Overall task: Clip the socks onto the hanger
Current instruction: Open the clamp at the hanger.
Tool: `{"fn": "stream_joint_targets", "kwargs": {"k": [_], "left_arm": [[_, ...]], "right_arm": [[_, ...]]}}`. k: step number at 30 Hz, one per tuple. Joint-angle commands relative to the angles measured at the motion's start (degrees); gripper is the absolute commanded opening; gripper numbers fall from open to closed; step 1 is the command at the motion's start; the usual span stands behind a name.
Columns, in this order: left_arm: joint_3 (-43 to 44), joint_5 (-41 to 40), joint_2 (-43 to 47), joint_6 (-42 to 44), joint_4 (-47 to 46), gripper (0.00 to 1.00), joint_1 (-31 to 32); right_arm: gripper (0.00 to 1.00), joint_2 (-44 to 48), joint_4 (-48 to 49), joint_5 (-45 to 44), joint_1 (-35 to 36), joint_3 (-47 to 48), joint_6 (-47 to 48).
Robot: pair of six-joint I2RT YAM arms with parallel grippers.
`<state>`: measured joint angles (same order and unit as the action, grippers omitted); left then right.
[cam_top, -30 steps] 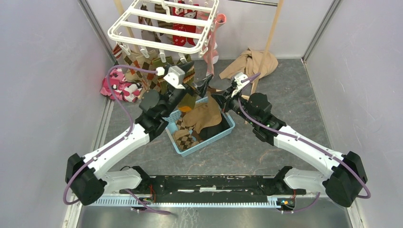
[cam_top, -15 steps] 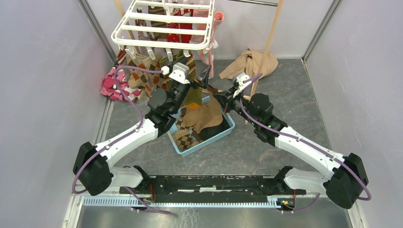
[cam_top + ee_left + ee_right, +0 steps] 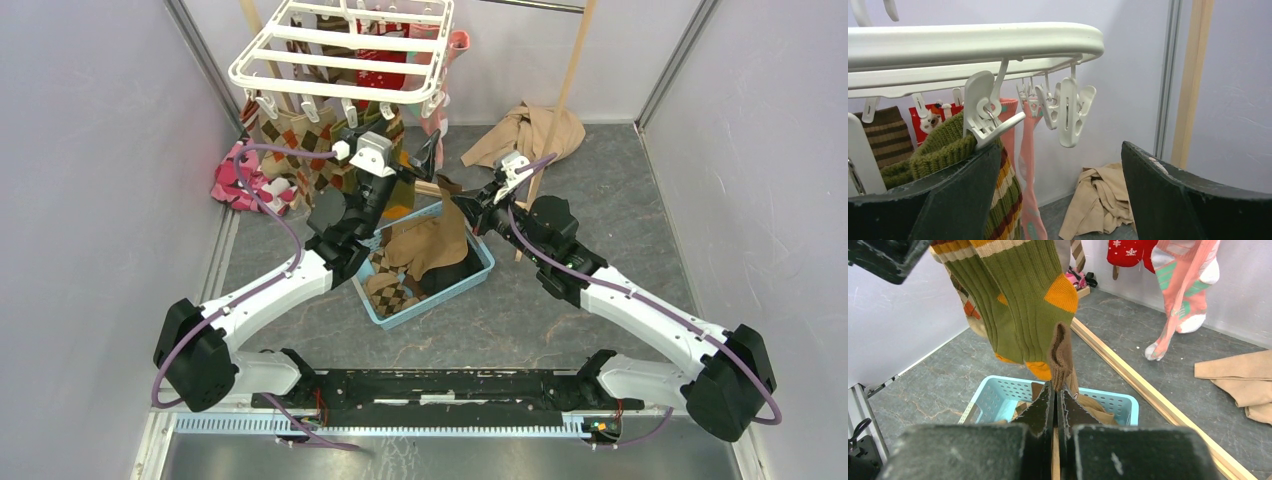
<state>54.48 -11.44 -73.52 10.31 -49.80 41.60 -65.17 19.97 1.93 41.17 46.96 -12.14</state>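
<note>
The white hanger point(image 3: 340, 55) hangs at the back with several socks clipped under it. In the left wrist view its bar point(image 3: 973, 42) runs overhead. One clip point(image 3: 985, 112) grips a green striped sock point(image 3: 948, 150), and empty clips point(image 3: 1070, 112) hang beside it. My left gripper point(image 3: 1060, 147) is open just below the clips point(image 3: 408, 168), its left finger against the green sock. My right gripper point(image 3: 1055, 387) is shut on a brown sock point(image 3: 1060, 355) and holds it up over the basket, apart from the green sock. It also shows in the top view point(image 3: 462, 203).
A light blue basket point(image 3: 440, 295) with tan and argyle socks stands between the arms. A beige garment point(image 3: 525, 130) lies at the back right by a wooden pole point(image 3: 570, 70). Pink camouflage cloth point(image 3: 240, 185) lies at the left wall. A pink sock point(image 3: 1183, 290) hangs near.
My left arm has moved back and up under the hanger, which swung slightly. My right gripper has barely moved, still shut on the brown sock.
</note>
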Motion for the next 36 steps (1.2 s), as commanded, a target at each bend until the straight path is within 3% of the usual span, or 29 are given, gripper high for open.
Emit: {"fn": "stream_joint_targets", "kwargs": {"k": [1, 9, 23, 36], "left_arm": [[1.02, 1.77, -0.38, 0.18, -5.57, 0.94, 0.23], [3.43, 0.33, -2.15, 1.5, -5.7, 0.92, 0.95], [0.11, 2.2, 2.1, -0.13, -3.33, 0.88, 3.8], [8.94, -7.22, -4.42, 5.16, 1.55, 0.8, 4.37]], "right_arm": [[0.0, 2.01, 1.26, -0.09, -0.52, -0.47, 0.15], [0.0, 2.85, 1.18, -0.18, -1.08, -0.9, 0.2], [0.0, 2.58, 1.84, 0.59, -1.22, -1.08, 0.08], [0.0, 3.73, 1.71, 0.18, -1.61, -1.43, 0.27]]}}
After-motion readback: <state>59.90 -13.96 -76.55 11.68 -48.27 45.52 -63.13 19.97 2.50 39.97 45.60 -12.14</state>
